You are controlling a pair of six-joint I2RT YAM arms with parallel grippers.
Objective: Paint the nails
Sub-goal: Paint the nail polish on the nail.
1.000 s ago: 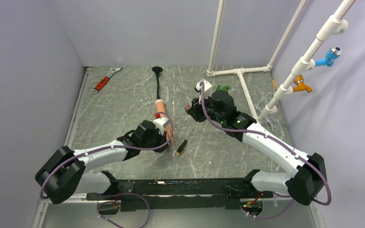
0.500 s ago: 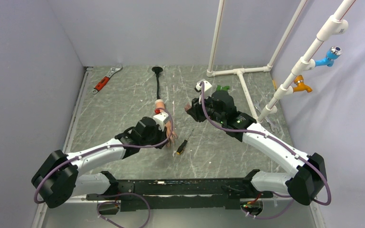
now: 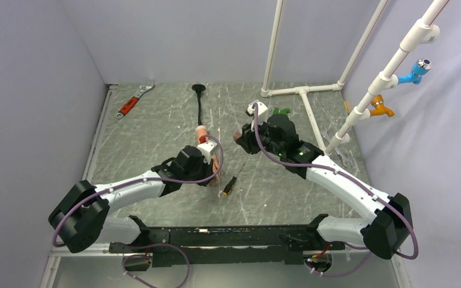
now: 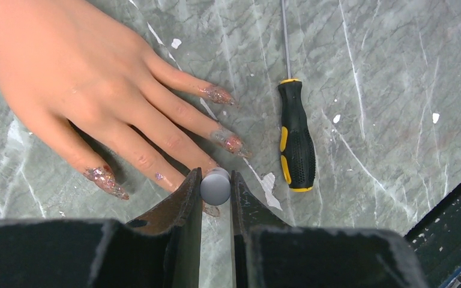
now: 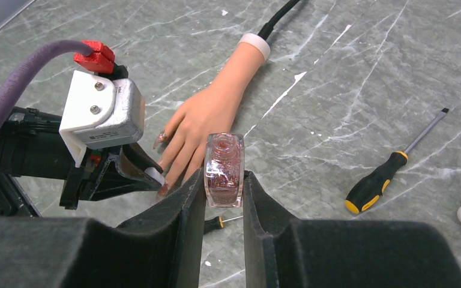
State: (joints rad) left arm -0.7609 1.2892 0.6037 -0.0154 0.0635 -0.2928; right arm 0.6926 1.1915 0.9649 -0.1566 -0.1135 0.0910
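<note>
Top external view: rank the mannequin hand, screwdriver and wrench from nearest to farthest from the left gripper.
1. Mannequin hand, right at the left gripper.
2. Screwdriver, just to its right.
3. Wrench, far back-left corner.

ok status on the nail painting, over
Left gripper shut on grey brush cap, over mannequin hand. Right gripper shut on polish bottle. Nails show glitter. Screwdriver alongside, apart.

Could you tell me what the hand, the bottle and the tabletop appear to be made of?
Hand: likely rubber or silicone; matte, even peach skin, moulded knuckles.
Bottle: clear glass or hard plastic; glossy, pink glitter visible inside.
Tabletop: grey-green marble look with white veins; stone or printed sheet, cannot tell.
</note>
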